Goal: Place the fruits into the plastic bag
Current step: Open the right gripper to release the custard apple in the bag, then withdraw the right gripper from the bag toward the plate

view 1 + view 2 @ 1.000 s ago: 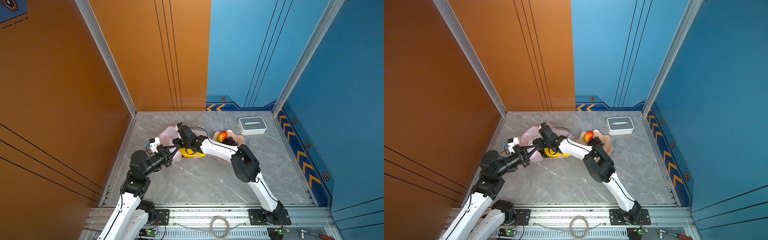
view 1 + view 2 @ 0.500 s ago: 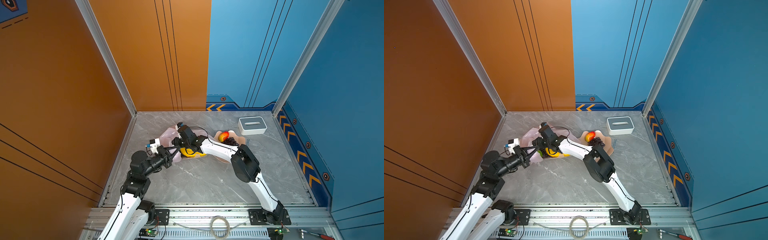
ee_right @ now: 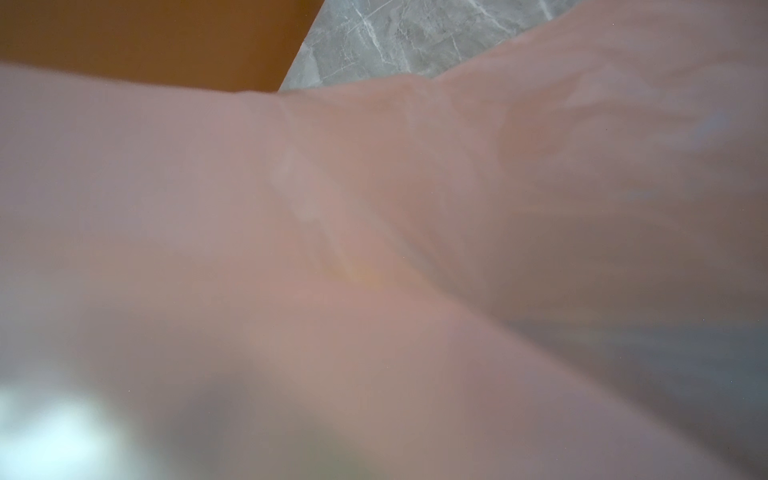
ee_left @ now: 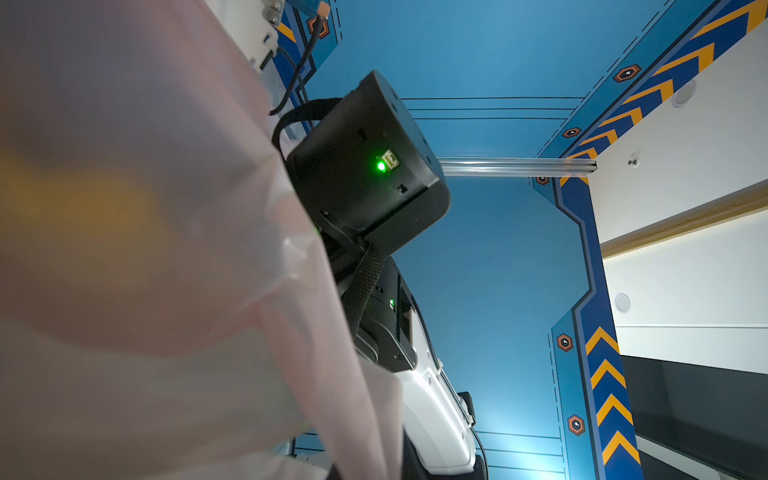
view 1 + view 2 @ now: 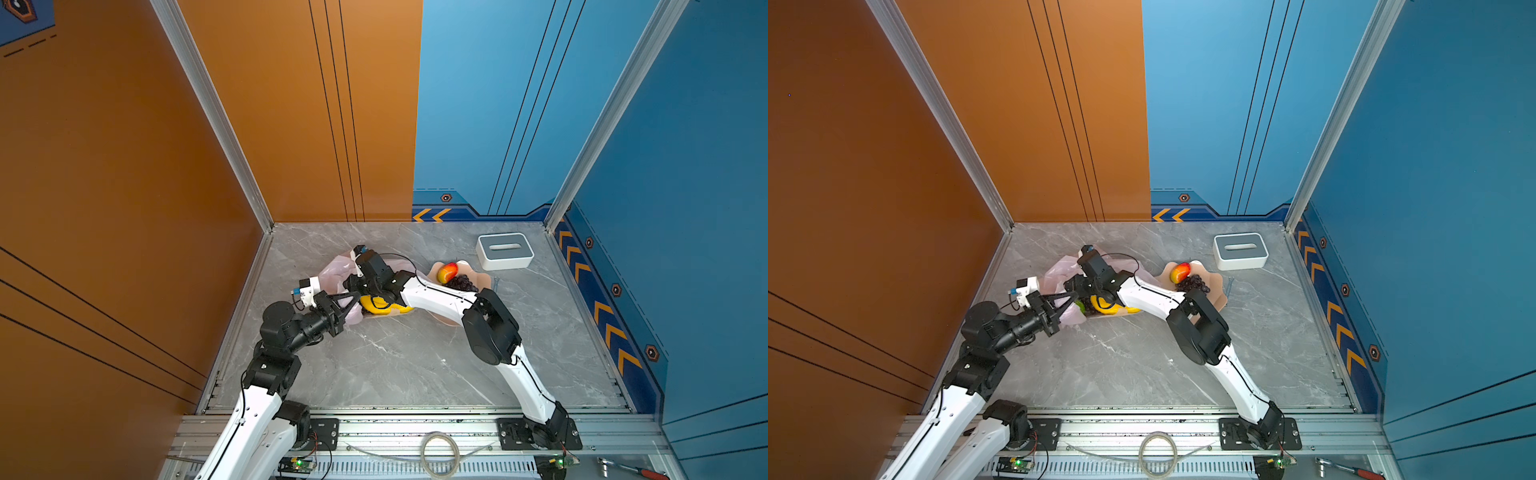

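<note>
Bananas (image 5: 384,306), glossy yellow, unmoved at crinkly pink bag (image 5: 332,272) mouth; my left hand (image 5: 356,296) still pinching its film; right hand (image 5: 353,286) buried, spread untellable

Even bright light (wrist views blurred)

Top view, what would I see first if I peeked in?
The bright yellow banana bunch pops out mid-table, right by the pale-pink plastic bag, where the left arm and right arm meet. Behind it to the right, a peach bowl holds a red-yellow mango and dark grapes, with a white-and-grey box farther back.
</note>
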`<state>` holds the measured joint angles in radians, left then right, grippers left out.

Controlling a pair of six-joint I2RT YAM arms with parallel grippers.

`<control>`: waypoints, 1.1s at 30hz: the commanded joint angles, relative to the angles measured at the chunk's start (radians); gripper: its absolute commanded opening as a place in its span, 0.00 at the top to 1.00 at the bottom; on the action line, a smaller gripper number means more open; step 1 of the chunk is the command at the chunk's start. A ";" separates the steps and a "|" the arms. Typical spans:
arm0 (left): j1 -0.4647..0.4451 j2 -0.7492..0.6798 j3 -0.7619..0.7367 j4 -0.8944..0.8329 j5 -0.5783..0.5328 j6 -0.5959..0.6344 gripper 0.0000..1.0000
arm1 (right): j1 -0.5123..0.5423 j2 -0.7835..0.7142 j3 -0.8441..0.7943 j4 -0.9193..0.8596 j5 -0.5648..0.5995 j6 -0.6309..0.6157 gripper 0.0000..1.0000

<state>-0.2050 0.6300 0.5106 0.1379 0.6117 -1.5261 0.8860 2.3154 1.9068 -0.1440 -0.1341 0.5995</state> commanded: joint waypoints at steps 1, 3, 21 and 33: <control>0.003 -0.015 -0.008 0.008 0.014 0.016 1.00 | -0.007 -0.066 0.016 -0.079 -0.053 0.025 0.00; 0.007 -0.015 -0.008 0.004 0.017 0.020 1.00 | -0.010 -0.070 0.033 -0.135 -0.064 0.036 0.00; 0.052 -0.067 -0.012 -0.056 0.027 0.036 1.00 | -0.042 -0.229 0.048 -0.561 -0.020 -0.030 0.00; 0.058 -0.081 -0.012 -0.089 0.019 0.055 1.00 | -0.068 -0.502 -0.058 -0.708 0.043 -0.111 0.00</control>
<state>-0.1551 0.5663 0.5098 0.0643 0.6151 -1.5051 0.8261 1.9034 1.8870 -0.7689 -0.1322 0.5278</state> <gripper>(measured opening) 0.045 0.994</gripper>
